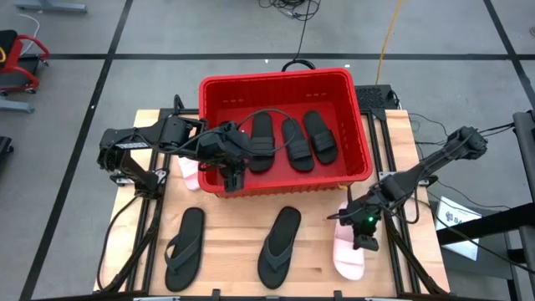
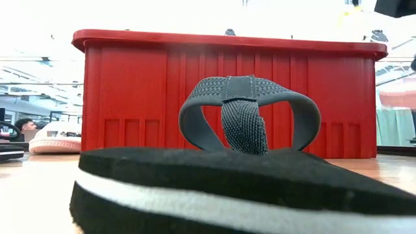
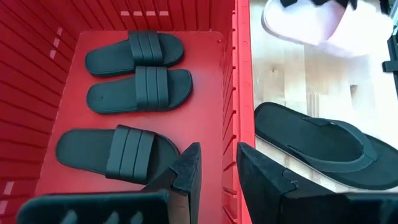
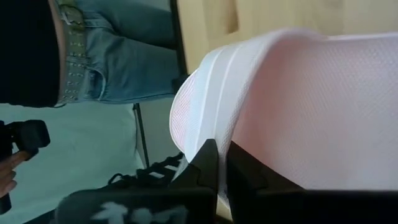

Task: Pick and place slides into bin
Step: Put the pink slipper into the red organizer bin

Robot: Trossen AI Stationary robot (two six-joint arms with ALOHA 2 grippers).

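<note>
The red bin (image 1: 355,125) stands at the table's far middle with three black slides (image 1: 288,138) lying flat on its floor. My left gripper (image 1: 236,174) hovers open over the bin's near-left corner, holding nothing; its fingers (image 3: 186,177) stand above the bin's near wall (image 3: 241,93). My right gripper (image 1: 365,237) is shut on a pale pink slide (image 1: 349,255) at the table's near right. A second pink slide (image 1: 191,174) lies on the table left of the bin, partly under the left arm. Two black flip-flops (image 1: 184,247) (image 1: 280,245) lie soles down near the front edge. My right gripper pinches the pink slide's white edge (image 4: 214,134) between its two fingers (image 4: 245,171), toward the slide's near end. The fingers slant down from the table's right and far side. Most of the rest of the slide (image 1: 351,263) reaches toward the bin; whether it is clear of the table I cannot tell.
The bin's black handle (image 1: 298,63) sticks out at its far side. Bare wood (image 1: 230,251) lies between the two flip-flops. One flip-flop (image 2: 247,169) fills the low view. A person in jeans (image 4: 112,56) stands beyond the table.
</note>
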